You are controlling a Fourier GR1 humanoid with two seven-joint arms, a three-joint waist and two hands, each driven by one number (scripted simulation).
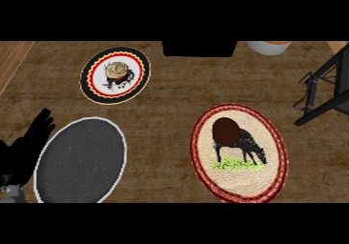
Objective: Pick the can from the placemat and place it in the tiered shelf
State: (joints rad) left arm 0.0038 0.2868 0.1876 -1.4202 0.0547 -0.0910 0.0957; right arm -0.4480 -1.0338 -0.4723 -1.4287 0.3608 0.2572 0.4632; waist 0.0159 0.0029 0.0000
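Note:
A dark brown can [227, 131] stands on the upper left part of an oval woven placemat [242, 183], which has a red rim and a picture of a black grazing animal. The black tiered shelf [328, 85] shows at the right edge, up and to the right of the can. My left hand [19, 156] rests at the left edge with its fingers straight and pointing up, holding nothing and far from the can. My right hand does not show.
A grey oval mat with a white rim [80, 161] lies beside my left hand. A round plate with a black and red rim [115, 75] sits at the upper left. A black box [200, 48] and a white container [269, 46] stand at the back edge.

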